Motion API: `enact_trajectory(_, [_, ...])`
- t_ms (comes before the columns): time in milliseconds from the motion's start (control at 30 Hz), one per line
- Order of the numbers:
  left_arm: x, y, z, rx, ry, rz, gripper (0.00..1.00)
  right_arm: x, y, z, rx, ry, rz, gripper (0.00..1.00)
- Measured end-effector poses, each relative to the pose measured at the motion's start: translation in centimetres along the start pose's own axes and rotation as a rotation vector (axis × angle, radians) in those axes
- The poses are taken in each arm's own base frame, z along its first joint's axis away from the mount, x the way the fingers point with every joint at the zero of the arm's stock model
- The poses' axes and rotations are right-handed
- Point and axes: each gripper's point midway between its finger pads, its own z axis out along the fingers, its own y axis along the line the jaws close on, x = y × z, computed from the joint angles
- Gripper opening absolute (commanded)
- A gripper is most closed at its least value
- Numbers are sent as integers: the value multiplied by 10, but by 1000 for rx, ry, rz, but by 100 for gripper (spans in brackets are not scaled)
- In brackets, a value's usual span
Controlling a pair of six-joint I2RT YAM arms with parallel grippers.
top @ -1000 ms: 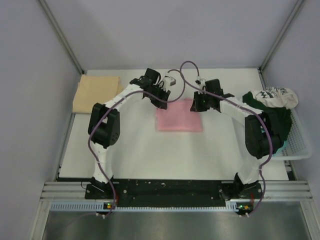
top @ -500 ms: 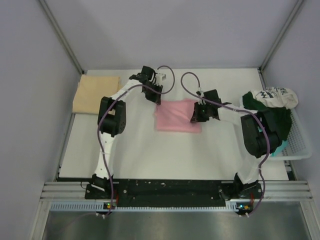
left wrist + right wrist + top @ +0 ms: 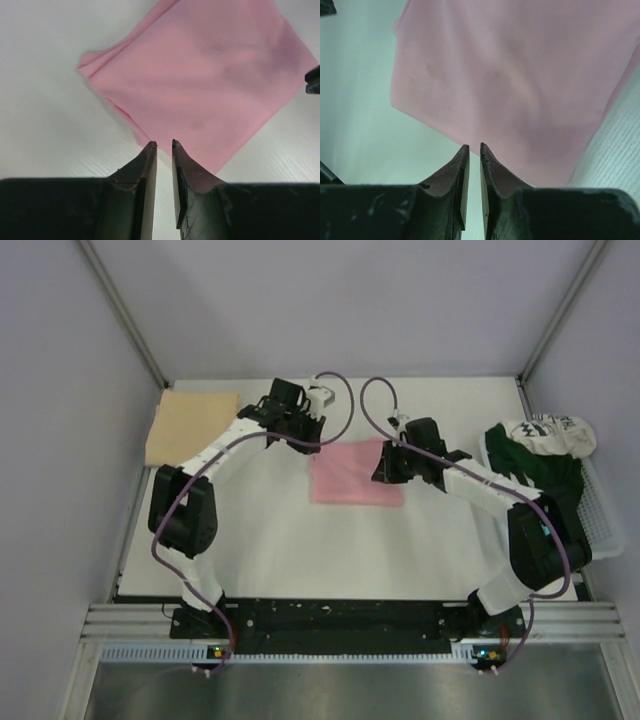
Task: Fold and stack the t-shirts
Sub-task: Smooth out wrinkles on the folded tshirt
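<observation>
A folded light pink t-shirt (image 3: pixel 352 474) lies flat at the table's middle; it fills the left wrist view (image 3: pixel 210 75) and the right wrist view (image 3: pixel 520 75). My left gripper (image 3: pixel 308 433) hovers just off its far left corner, jaws slightly open with nothing between them (image 3: pixel 164 144). My right gripper (image 3: pixel 384 467) is at the shirt's right edge, shut and empty (image 3: pixel 474 145). A folded tan-beige t-shirt (image 3: pixel 190 425) lies at the far left. A dark green shirt (image 3: pixel 540 468) and a white shirt with dark print (image 3: pixel 550 430) are heaped at the right.
A white mesh basket (image 3: pixel 603 532) holds the unfolded shirts at the right edge, beside the right arm's elbow. Grey walls close the table on the left, back and right. Purple cables loop above both wrists.
The left arm's elbow has swung out and down to the left, and its gripper has drawn slightly back from the pink shirt's corner. The right arm's elbow has dropped lower right; its gripper stays at the shirt's right edge.
</observation>
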Motion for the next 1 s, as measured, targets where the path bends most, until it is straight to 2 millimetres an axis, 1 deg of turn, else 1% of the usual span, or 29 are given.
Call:
enact_trajectory(33, [3,-8,0,12,-4,11,22,0,-1,0,2,-1,9,15])
enact_trajectory(100, [19,-20,11,39,25,21,22,5,-6,1,12,7,28,15])
enact_trajectory(167, [48,-29,31,71,99,12,21,13,-14,4,26,21,52,15])
enact_trajectory(233, [81,-33,48,90,181,-11,20,23,-24,10,45,42,78,15])
enact_trajectory(300, [115,-32,59,97,269,-48,20,43,-37,18,72,89,121,15])
enact_trajectory(333, [115,-33,60,110,268,-62,20,52,-41,22,84,113,137,15])
enact_trajectory(400, [114,-27,58,94,261,-68,20,71,-48,28,92,154,184,15])
enact_trajectory(533, [116,-22,55,80,260,-74,23,70,-44,29,70,135,207,19])
enact_trajectory(567, [116,-22,54,78,260,-73,24,69,-44,28,68,134,207,21])
enact_trajectory(633, [117,-22,50,73,266,-69,28,68,-43,24,71,130,204,30])
enact_trajectory(667, [116,-22,47,74,266,-62,29,68,-42,21,74,129,201,35])
enact_trajectory(700, [114,-23,43,80,263,-49,30,66,-41,17,76,124,197,37])
enact_trajectory(767, [106,-22,34,81,257,-30,34,59,-38,9,76,102,181,40])
enact_trajectory(800, [98,-20,31,77,245,-26,38,55,-36,4,74,89,171,41])
enact_trajectory(867, [77,-14,27,64,197,-29,41,45,-33,-3,71,62,158,45])
enact_trajectory(900, [69,-10,26,55,177,-40,44,40,-33,-5,74,49,156,46])
enact_trajectory(967, [53,1,22,37,135,-90,45,26,-39,-8,84,14,160,48])
enact_trajectory(1000, [49,6,21,29,124,-113,50,21,-43,-9,92,1,168,48])
